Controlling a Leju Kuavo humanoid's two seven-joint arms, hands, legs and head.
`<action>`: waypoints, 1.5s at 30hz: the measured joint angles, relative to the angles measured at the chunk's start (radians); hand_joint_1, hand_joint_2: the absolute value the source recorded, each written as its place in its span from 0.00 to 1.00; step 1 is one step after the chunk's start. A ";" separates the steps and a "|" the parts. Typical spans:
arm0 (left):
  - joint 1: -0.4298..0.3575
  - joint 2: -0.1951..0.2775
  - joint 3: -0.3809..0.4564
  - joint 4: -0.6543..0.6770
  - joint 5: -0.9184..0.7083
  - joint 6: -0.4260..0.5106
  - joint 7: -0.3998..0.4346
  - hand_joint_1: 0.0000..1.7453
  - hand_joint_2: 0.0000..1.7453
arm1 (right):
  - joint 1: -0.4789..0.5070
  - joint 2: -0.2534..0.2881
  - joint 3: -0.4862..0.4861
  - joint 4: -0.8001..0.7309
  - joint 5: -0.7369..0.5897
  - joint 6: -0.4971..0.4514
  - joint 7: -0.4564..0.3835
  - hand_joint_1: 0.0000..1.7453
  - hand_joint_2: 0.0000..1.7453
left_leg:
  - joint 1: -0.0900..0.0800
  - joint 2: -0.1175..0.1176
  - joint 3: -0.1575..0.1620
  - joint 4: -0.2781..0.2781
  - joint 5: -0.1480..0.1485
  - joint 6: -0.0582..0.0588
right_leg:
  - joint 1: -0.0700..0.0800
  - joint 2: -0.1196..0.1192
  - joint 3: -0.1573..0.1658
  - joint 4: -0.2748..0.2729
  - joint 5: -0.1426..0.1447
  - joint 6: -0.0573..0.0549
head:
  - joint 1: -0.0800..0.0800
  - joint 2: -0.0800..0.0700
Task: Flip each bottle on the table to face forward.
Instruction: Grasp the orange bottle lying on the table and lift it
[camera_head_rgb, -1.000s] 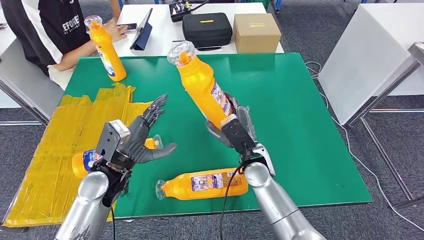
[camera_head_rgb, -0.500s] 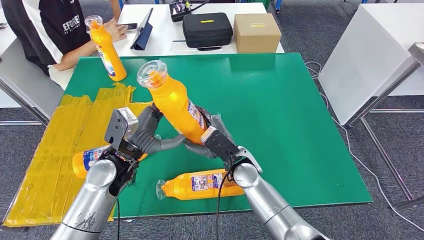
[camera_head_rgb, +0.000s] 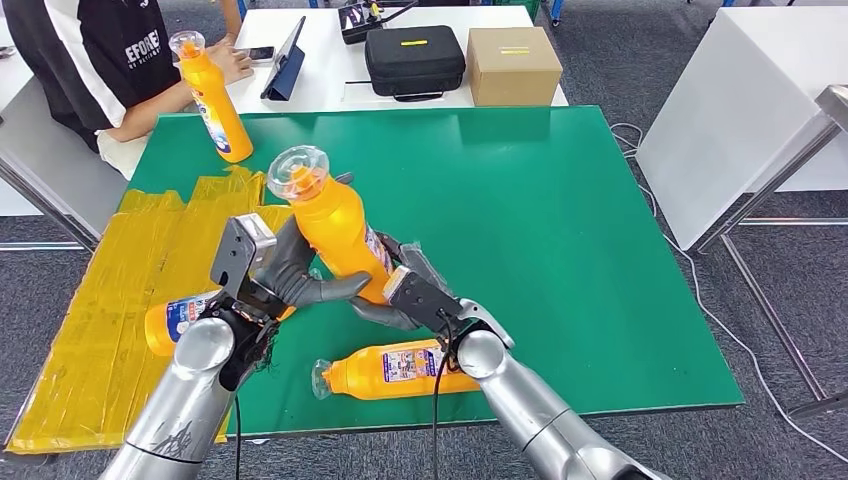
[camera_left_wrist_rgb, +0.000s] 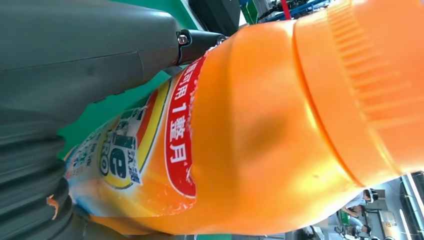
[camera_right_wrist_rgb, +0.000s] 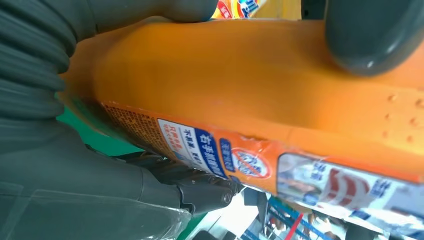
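An orange bottle (camera_head_rgb: 335, 225) with a clear cap stands tilted above the green table (camera_head_rgb: 560, 220), left of its middle. My right hand (camera_head_rgb: 400, 297) grips its base from the right. From the left, my left hand (camera_head_rgb: 290, 275) is held open around its lower body, thumb across the front. The left wrist view shows the bottle's (camera_left_wrist_rgb: 250, 125) red label close against my left hand (camera_left_wrist_rgb: 75, 65). Its printed side (camera_right_wrist_rgb: 250, 75) lies in my right hand (camera_right_wrist_rgb: 50, 150) in the right wrist view. A second bottle (camera_head_rgb: 400, 368) lies near the front edge, and a third (camera_head_rgb: 175, 322) lies under my left arm.
Another orange bottle (camera_head_rgb: 213, 95) stands upright at the back left beside a seated person (camera_head_rgb: 90, 60). A yellow sheet (camera_head_rgb: 100, 300) covers the table's left end. A black case (camera_head_rgb: 414, 58), a cardboard box (camera_head_rgb: 513, 63) and a tablet (camera_head_rgb: 285, 50) sit on the white table behind.
My right hand carried the tilted bottle leftward and lower, to my left hand. The left hand, still spread open, is now around the bottle's lower body.
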 joint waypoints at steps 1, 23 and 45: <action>0.000 0.000 0.000 0.002 0.000 0.000 -0.001 0.00 1.00 | -0.003 0.000 0.004 0.006 0.002 0.001 0.000 1.00 1.00 | 0.000 0.000 0.000 0.000 0.000 0.000 | 0.000 0.000 0.000 0.000 0.000 0.000 | 0.000 0.000; 0.001 -0.006 0.003 0.063 0.077 -0.067 -0.001 0.00 1.00 | -0.041 0.034 0.033 0.124 0.038 0.000 -0.022 1.00 1.00 | 0.000 0.000 0.000 0.000 0.000 0.000 | 0.000 0.000 0.000 0.000 0.000 0.000 | 0.000 0.000; -0.012 -0.011 0.013 0.094 0.233 -0.149 0.035 1.00 1.00 | -0.041 0.039 0.035 0.132 0.060 -0.023 -0.036 1.00 1.00 | 0.000 0.000 0.000 0.000 0.000 0.000 | 0.000 0.000 0.000 0.000 0.000 0.000 | 0.000 0.000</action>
